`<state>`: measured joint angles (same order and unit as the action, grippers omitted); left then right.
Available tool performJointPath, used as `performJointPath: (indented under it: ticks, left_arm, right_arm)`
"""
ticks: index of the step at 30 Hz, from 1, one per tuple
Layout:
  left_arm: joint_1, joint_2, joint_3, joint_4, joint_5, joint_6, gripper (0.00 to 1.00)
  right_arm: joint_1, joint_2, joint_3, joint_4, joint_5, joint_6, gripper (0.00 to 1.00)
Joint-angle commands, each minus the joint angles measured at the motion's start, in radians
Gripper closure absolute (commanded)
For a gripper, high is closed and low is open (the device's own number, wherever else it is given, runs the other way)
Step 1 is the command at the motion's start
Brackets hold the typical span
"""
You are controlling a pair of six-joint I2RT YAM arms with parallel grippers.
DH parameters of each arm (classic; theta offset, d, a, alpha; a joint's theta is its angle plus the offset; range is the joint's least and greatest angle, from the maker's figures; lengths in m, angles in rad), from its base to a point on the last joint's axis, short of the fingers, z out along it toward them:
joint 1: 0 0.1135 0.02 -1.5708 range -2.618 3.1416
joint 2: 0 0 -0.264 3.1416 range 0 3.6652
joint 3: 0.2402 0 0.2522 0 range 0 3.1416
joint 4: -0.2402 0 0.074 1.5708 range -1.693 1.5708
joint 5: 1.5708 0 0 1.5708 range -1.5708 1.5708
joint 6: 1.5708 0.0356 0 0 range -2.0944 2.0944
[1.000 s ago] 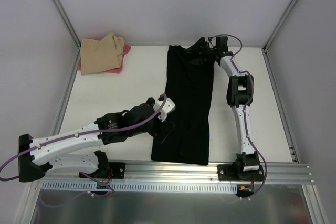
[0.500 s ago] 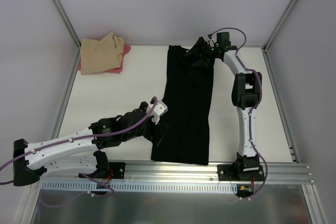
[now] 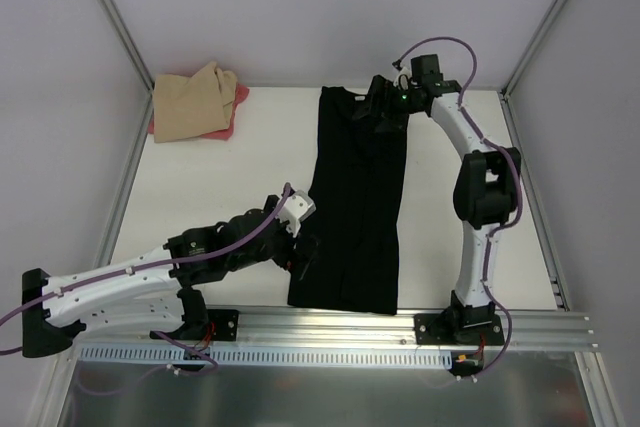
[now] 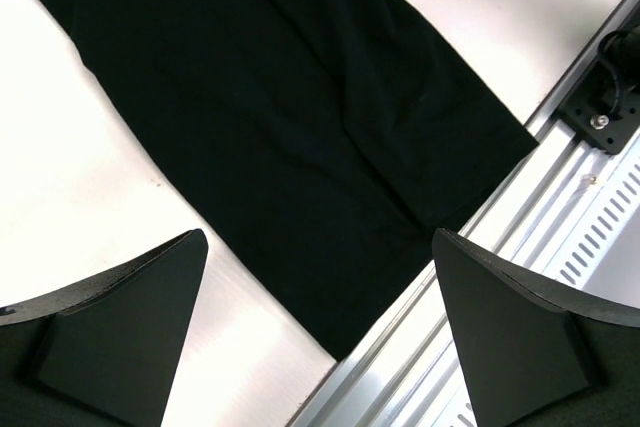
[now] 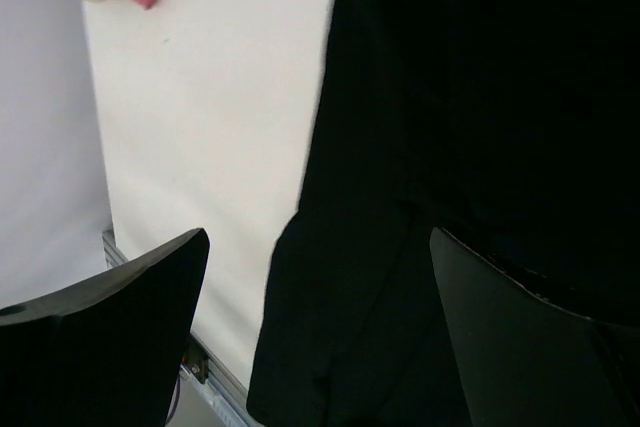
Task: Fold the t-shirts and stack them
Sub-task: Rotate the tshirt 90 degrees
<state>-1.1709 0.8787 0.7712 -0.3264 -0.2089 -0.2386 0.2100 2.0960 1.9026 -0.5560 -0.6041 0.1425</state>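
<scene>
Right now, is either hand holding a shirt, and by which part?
Nothing is held. The left hand is open over the black t-shirt near its hem, the right hand open over its collar end.

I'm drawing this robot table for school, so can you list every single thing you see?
black t-shirt: one, black, a long strip down the table's middle
tan t-shirt: one, tan, far left corner, on the pink-red one
pink-red t-shirt: one, pink-red, peeking out under the tan one
table: one, white
rail: one, silver, near edge
left gripper: one, black, open, at the black t-shirt's near left edge
right gripper: one, black, open, over its far right end
</scene>
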Motion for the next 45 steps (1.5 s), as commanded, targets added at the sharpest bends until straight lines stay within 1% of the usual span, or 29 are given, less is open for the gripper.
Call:
performJointPath:
  ticks: [1,4,8,13,19,22,23,24,25,26,27,28,29,30,31,32,33,34,37,39,41,45]
  left_arm:
    - [-0.001,-0.052,-0.021,0.026,0.026,-0.044,0.01]
    - [-0.001,-0.061,-0.023,0.009,0.016,-0.048,0.01]
    - [-0.001,-0.049,-0.018,-0.003,0.011,-0.038,0.01]
    - [-0.001,-0.024,-0.018,0.006,0.011,-0.037,0.01]
    - [-0.001,-0.003,-0.021,0.012,0.022,-0.044,0.01]
    - [-0.001,0.000,-0.020,0.016,0.016,-0.044,0.01]
    - [-0.001,0.002,-0.026,0.021,0.005,-0.044,0.01]
    - [-0.001,0.008,-0.027,0.026,-0.022,-0.044,0.01]
    - [-0.001,0.012,-0.027,0.024,-0.039,-0.047,0.01]
    - [0.000,0.022,-0.024,0.015,-0.047,-0.048,0.01]
    - [0.001,0.041,-0.020,0.007,-0.046,-0.045,0.01]
    - [0.004,0.052,-0.013,-0.005,-0.040,-0.048,0.01]
    - [0.008,0.066,-0.004,-0.016,-0.015,-0.048,0.01]
    - [0.025,0.084,-0.007,-0.011,0.055,-0.059,0.01]
    - [0.033,0.089,-0.028,0.000,0.090,-0.074,0.01]
    - [0.048,0.082,-0.047,0.044,0.124,-0.103,0.01]
    - [0.048,0.071,-0.073,0.068,0.167,-0.120,0.01]
    - [0.050,0.059,-0.123,0.091,0.172,-0.140,0.01]
    - [0.050,-0.024,-0.217,0.156,0.184,-0.208,0.01]
    - [0.050,-0.078,-0.243,0.162,0.180,-0.249,0.01]
    - [0.050,-0.095,-0.257,0.155,0.187,-0.268,0.01]
    - [0.050,-0.078,-0.266,0.141,0.207,-0.314,0.01]
  right_arm:
    - [-0.015,0.181,0.131,-0.094,0.026,-0.008,0.01]
    - [-0.015,0.274,0.239,-0.108,0.021,0.012,0.00]
    - [-0.018,0.329,0.303,-0.113,0.021,0.022,0.00]
    - [-0.030,0.340,0.302,-0.101,0.018,0.020,0.01]
    - [-0.050,0.288,0.222,-0.067,0.007,0.020,0.01]
    - [-0.050,0.196,0.121,-0.047,-0.003,0.005,0.01]
    - [-0.047,0.156,0.016,-0.030,0.007,0.000,0.01]
    - [-0.040,0.062,-0.043,-0.001,0.021,-0.015,0.00]
    - [-0.035,0.011,-0.098,0.001,0.039,-0.027,0.00]
    - [-0.028,-0.040,-0.210,0.001,0.082,-0.040,0.00]
    - [-0.026,-0.092,-0.268,-0.001,0.099,-0.047,0.01]
    - [-0.026,-0.202,-0.334,0.005,0.127,-0.049,0.01]
    - [-0.026,-0.261,-0.403,0.013,0.142,-0.047,0.01]
    - [-0.026,-0.380,-0.544,0.039,0.153,-0.040,0.00]
    - [-0.024,-0.440,-0.613,0.048,0.167,-0.037,0.01]
    - [-0.024,-0.500,-0.734,0.062,0.176,-0.035,0.00]
    - [-0.024,-0.560,-0.782,0.058,0.188,-0.038,0.00]
    - [-0.023,-0.665,-0.824,0.048,0.214,-0.043,0.01]
    - [-0.024,-0.813,-0.933,0.008,0.221,-0.046,0.01]
    - [-0.024,-0.849,-0.967,-0.016,0.214,-0.031,0.01]
    - [-0.006,-0.895,-1.028,0.002,0.188,0.001,0.01]
    - [0.074,-0.952,-1.109,0.031,0.205,0.068,0.01]
